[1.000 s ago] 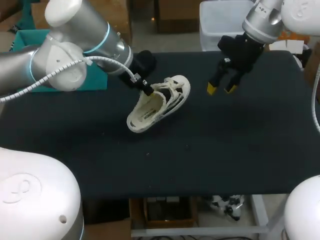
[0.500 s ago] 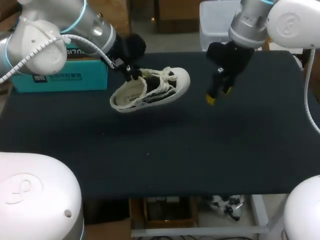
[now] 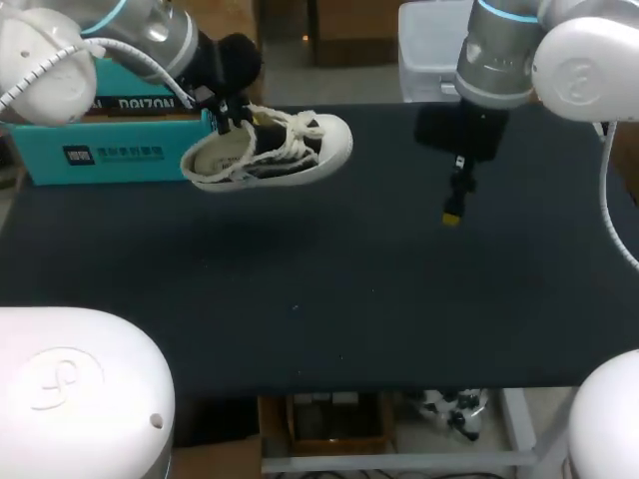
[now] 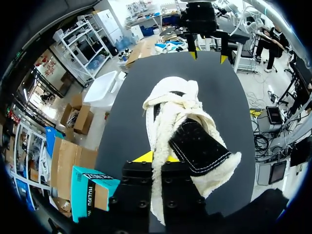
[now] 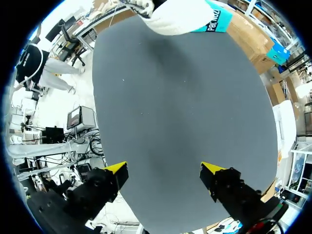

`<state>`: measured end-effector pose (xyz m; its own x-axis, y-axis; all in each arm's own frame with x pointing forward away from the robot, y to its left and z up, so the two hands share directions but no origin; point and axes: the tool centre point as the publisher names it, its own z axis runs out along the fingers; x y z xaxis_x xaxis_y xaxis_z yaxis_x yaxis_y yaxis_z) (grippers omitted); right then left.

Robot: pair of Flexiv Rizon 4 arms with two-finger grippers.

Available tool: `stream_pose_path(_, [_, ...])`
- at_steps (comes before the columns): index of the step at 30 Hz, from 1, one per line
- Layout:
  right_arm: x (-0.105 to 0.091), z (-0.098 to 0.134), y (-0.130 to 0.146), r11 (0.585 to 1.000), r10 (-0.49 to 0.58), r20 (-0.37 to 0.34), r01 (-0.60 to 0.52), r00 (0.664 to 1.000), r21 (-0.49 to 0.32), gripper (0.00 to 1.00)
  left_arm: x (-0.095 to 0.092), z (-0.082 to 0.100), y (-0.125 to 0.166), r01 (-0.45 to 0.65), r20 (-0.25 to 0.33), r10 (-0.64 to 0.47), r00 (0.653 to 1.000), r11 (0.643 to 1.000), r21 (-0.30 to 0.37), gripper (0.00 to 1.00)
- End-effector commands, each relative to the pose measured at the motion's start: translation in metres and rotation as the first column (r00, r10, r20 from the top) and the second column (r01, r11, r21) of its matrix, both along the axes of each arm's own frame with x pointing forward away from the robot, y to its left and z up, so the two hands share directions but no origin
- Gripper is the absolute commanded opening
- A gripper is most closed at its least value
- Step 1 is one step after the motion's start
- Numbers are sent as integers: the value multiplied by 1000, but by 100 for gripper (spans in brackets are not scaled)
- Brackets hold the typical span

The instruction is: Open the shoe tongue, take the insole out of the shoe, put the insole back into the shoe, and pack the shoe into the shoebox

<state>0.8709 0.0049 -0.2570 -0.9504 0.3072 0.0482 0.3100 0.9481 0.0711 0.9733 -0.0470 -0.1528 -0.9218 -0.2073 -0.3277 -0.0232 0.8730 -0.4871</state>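
Note:
A white low sneaker (image 3: 270,150) with white laces hangs in the air at the back left, its toe pointing right. My left gripper (image 3: 232,120) is shut on the shoe's fleecy collar (image 4: 161,170), its yellow tips (image 4: 144,157) showing beside the fleece. The shoe's insole shows in the opening. The teal shoebox (image 3: 110,150) stands just left of the shoe, at the table's back left corner. My right gripper (image 3: 454,200) hangs open over the table's right half, pointing down with nothing between its fingers (image 5: 117,169); the shoe's toe (image 5: 168,19) is off to its left.
The dark table top (image 3: 349,289) spreads out beneath both arms, with its front edge near the robot's base. Nothing else lies on it besides the shoebox (image 4: 90,187).
My left arm has lifted the shoe off the table and carried it back and left toward the shoebox, levelling it. My right gripper has turned and shifted a little right and down.

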Motion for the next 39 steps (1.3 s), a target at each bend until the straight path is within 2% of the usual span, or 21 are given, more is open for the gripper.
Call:
stream_pose_path(1, [-3, 0, -2, 1000, -3, 6, 3, 1000, 1, 100, 7, 27, 37, 35, 23, -35, 999, 999, -12, 0])
stream_pose_path(11, [-3, 0, -2, 1000, -3, 6, 3, 1000, 1, 100, 81, 57, 115, 109, 93, -110, 990, 994, 20, 0])
stream_pose_path(22, [-3, 0, -2, 1000, -3, 6, 3, 1000, 1, 100, 155, 61, 195, 101, 118, -105, 987, 994, 38, 0])
stream_pose_path(29, [-3, 0, -2, 1000, -3, 6, 3, 1000, 1, 100, 201, 41, 229, 79, 101, -86, 991, 995, 64, 0])
stream_pose_path(33, [-3, 0, -2, 1000, -3, 6, 3, 1000, 1, 100, 226, 22, 248, 71, 84, -76, 994, 995, 70, 0])
stream_pose_path(39, [-3, 0, -2, 1000, -3, 6, 3, 1000, 1, 100, 248, -15, 271, 77, 38, -80, 996, 995, 66, 0])
